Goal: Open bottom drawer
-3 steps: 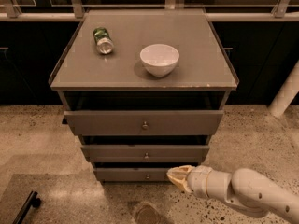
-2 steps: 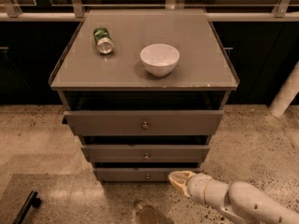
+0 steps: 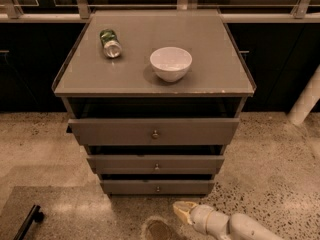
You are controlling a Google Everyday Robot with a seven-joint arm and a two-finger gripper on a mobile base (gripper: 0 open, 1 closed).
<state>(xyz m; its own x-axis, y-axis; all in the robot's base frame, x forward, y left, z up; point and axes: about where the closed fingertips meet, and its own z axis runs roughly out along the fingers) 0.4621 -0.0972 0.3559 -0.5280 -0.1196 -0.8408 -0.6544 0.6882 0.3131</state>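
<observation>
Speckled stone floor (image 3: 270, 159) surrounds a low grey cabinet that stands against a wall of dark cupboards, with a metal rail (image 3: 150, 18) running behind it and a pale pole (image 3: 305, 104) at the far right. On the cabinet's flat grey counter (image 3: 215, 74) a green can (image 3: 110, 43) lies on its side near the back left, and a white bowl (image 3: 171, 63) sits upright near the middle, well apart from the can. Below the counter are three grey drawer fronts stacked one above another, each with a small round knob at its centre and a dark gap above it. The top drawer (image 3: 100, 131) is the tallest and widest, and the middle drawer (image 3: 120, 164) is smaller. The bottom drawer (image 3: 130, 186) is the narrowest and shallowest, just above the floor, and its knob (image 3: 158, 188) is free, with nothing on it. The robot's pale arm (image 3: 240, 229) enters from the lower right corner and reaches left, low over the floor. Its claw (image 3: 183, 210), yellowish at the tip, sits in front of and below the bottom drawer, slightly right of the knob and apart from the drawer front. It holds nothing and touches neither knob nor drawer. The claw is clenched. A dark round mark (image 3: 160, 230) lies on the floor just left of the arm, and a black bar (image 3: 29, 222) lies at the lower left.
</observation>
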